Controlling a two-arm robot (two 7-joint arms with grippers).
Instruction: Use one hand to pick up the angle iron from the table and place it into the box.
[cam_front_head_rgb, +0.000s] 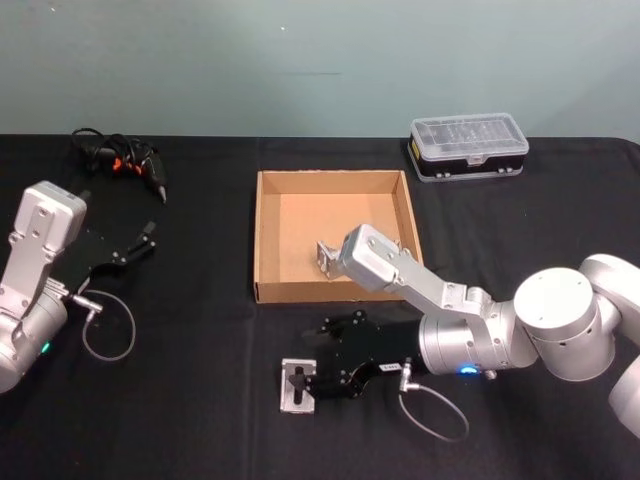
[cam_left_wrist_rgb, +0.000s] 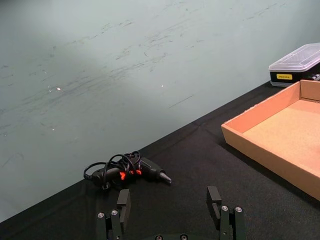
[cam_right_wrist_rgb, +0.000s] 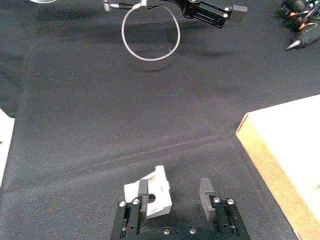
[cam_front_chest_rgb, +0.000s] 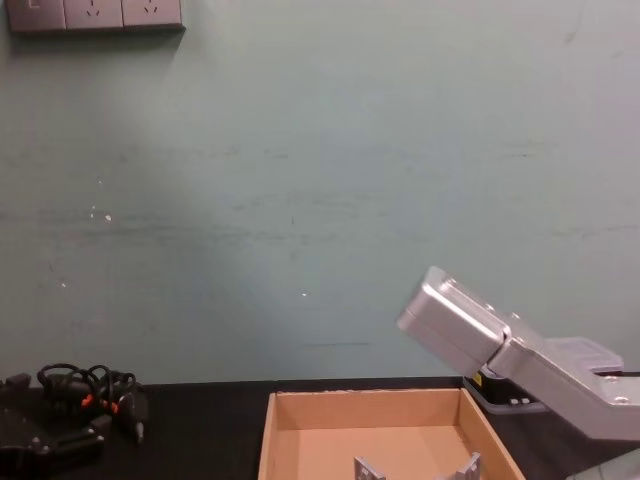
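Angle iron (cam_front_head_rgb: 297, 385) lies on the table (cam_front_head_rgb: 180, 400), just in front of the box (cam_front_head_rgb: 268, 235) near its front-left corner, clear of the front wall. A second bracket (cam_front_head_rgb: 327, 258) is already inside the box by the front wall; chest view suggests maybe two in there.

Right end effector (cam_front_head_rgb: 322, 378) is down at the iron. Wrist view: jaws spread wide, one finger (cam_right_wrist_rgb: 143, 192) at the iron's (cam_right_wrist_rgb: 152, 195) slot, the other finger off to the side with a clear gap. Nothing held yet, and the part sits off-centre, toward one finger.

Key relation: the iron is at the fingertips, its flat plate lying along the table. Closing should grip it, though I'd expect it to slide across before the far finger meets it. The box is then a short lift away, forward and slightly right.

Left end effector (cam_front_head_rgb: 135, 245) is open and empty, parked well away on the left near the cabled tool (cam_front_head_rgb: 125, 160). Right arm is plainly the nearer one.
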